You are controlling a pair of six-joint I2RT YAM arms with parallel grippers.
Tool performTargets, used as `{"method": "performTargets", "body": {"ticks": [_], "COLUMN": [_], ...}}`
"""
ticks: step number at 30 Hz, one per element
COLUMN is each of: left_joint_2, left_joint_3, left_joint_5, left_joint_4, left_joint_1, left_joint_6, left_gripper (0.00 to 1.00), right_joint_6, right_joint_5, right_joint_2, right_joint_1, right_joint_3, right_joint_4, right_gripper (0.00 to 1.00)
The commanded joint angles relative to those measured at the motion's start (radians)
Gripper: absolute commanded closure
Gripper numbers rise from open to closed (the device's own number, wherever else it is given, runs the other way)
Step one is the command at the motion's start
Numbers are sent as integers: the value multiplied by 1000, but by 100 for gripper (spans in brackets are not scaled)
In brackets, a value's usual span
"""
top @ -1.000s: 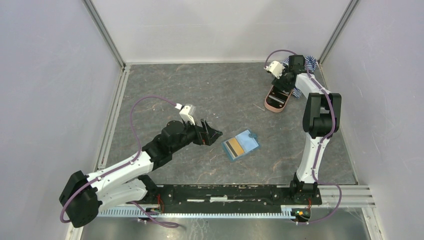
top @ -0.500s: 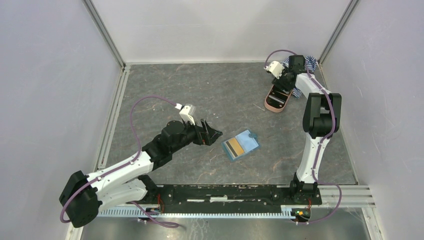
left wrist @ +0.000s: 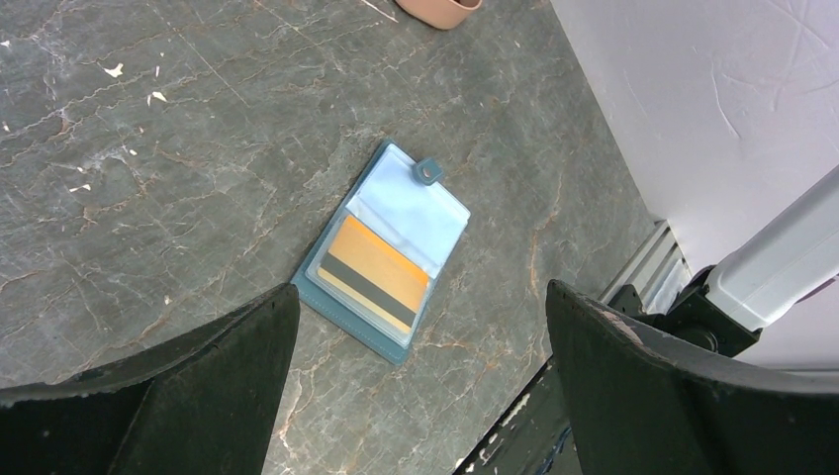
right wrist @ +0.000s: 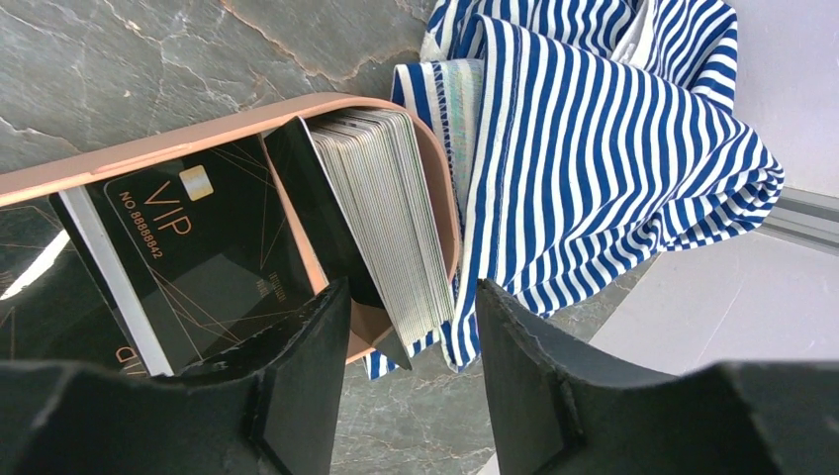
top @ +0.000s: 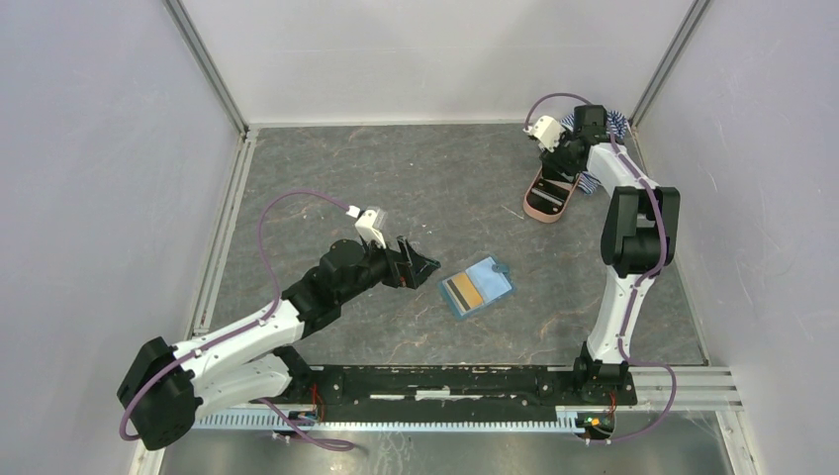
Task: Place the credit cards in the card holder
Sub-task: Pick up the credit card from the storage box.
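The teal card holder (top: 477,287) lies open flat on the table, a tan-gold credit card (left wrist: 371,272) with a dark stripe in its clear pocket. My left gripper (top: 420,265) hovers just left of it, open and empty; in the left wrist view the card holder (left wrist: 386,247) sits ahead of the wide-apart fingers. My right gripper (top: 556,168) reaches down into the pink case (top: 547,203). There a thick stack of credit cards (right wrist: 381,208) stands on edge beside a dark VIP card (right wrist: 198,257). The right gripper (right wrist: 414,292) straddles the stack's near corner, jaws apart and not pressing it.
A blue-white striped cloth (right wrist: 594,129) is bunched against the pink case (right wrist: 198,139) in the back right corner, close to the wall. White walls and a metal rail (top: 223,247) bound the table on the left.
The right gripper's jaws have narrowed around the card stack and it has shifted slightly toward the back. The left arm and the card holder have not moved.
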Motion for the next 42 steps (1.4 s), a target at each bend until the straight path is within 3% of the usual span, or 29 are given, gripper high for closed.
{"method": "performTargets", "body": {"ticks": [1,14,18,20,30,35,42], "left_joint_2": [6,5,7,8,-1,-2,11], "left_joint_3": [-9,-16,-17,-17,-23,-26,-17], "left_joint_5": [-5,-6,-2,0,0,-2,3], "left_joint_4": [58,63,67,69,69,69,69], "left_joint_1": [7,6,6,6,6,6,6], "left_joint_6": [-28,-32,-35,-36,-40,-43,-43], "left_gripper": [0,0,0,0,0,0,0], "right_joint_6": [2,-5,-10,-10,-12,-15,-31], "right_joint_5": [-36,-61,-68,-73,-144,-114,-81], "right_joint_2": [-57,-70,-87,-86,-67,-59,-5], "right_joint_1": [-2,-2,-3,-2,-2,-2,-2], "right_joint_3": [38,-3,-19,-20,10,-7,24], "right_joint_4": [15,12,19,11,-31,1,-7], "right_gripper": [46,50,66,68,65,52,55]}}
